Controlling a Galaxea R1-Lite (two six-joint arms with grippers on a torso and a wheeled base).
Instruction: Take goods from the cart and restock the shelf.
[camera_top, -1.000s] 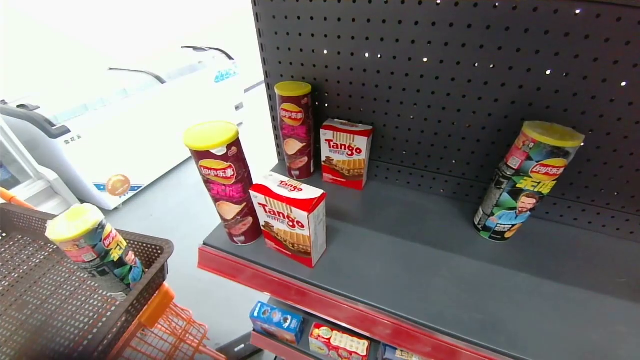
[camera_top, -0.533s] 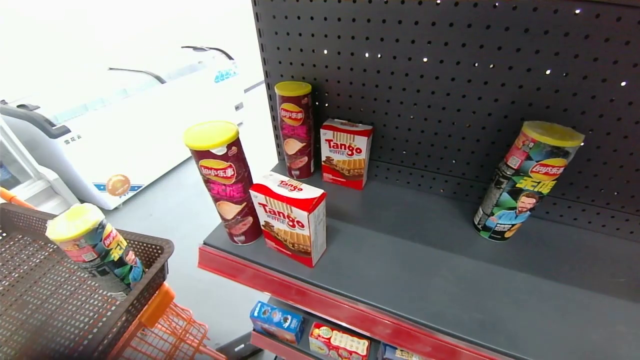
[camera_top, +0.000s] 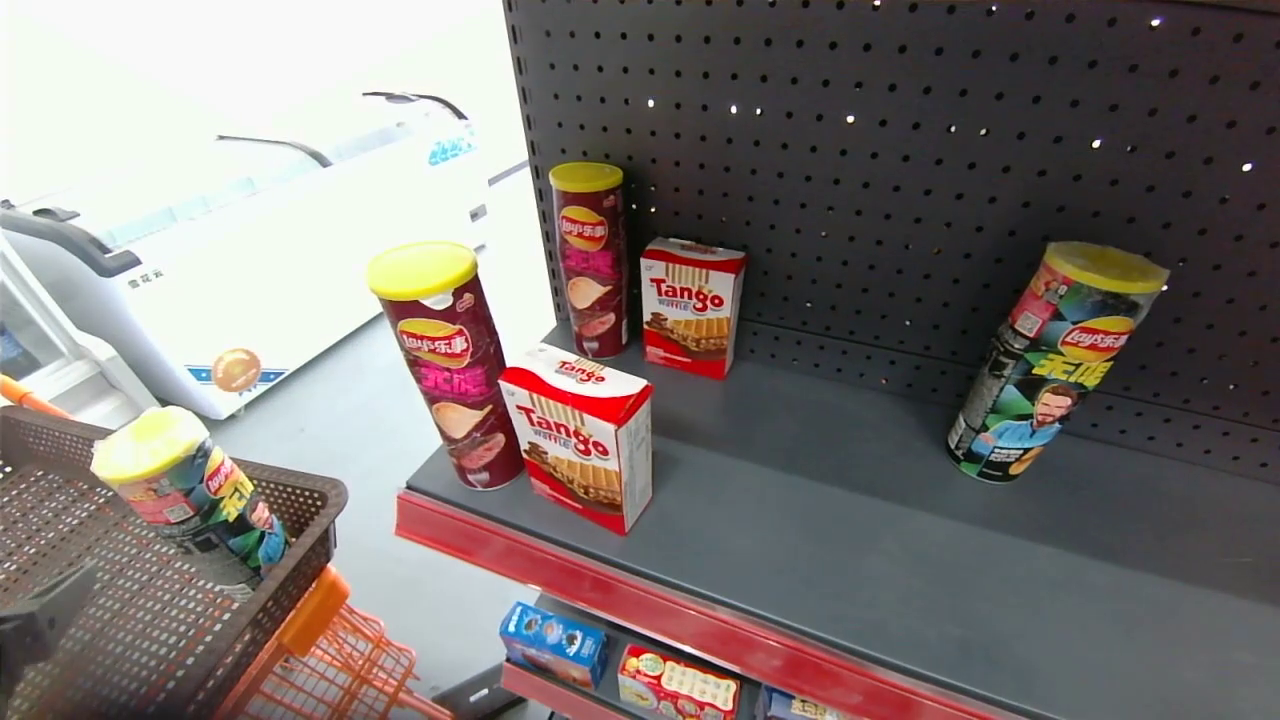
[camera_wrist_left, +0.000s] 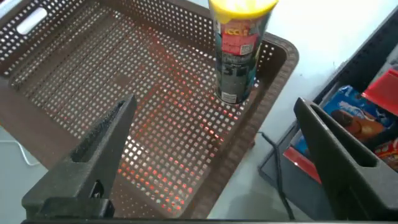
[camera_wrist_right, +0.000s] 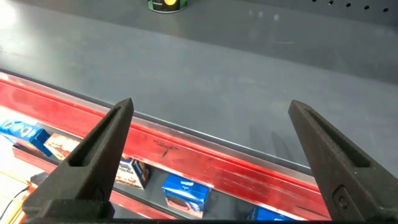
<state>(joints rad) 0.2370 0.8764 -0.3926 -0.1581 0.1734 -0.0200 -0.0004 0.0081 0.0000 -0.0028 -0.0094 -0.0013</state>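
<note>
Head view: chip can stands near upright in the cart basket, lower left of frame; shelf at centre-right. Left wrist view: left gripper spread wide and empty, can just beyond the fingers, long axis vertical; nearer arm, by my judgement. Right wrist view: right gripper wide, empty, over the shelf.

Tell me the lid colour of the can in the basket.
Yellow. The lid of the can shows best in the head view.

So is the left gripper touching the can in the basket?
Apart. The left wrist view shows the left gripper open, short of the can, with bare basket mesh between them. The head view shows the same gap.
</note>
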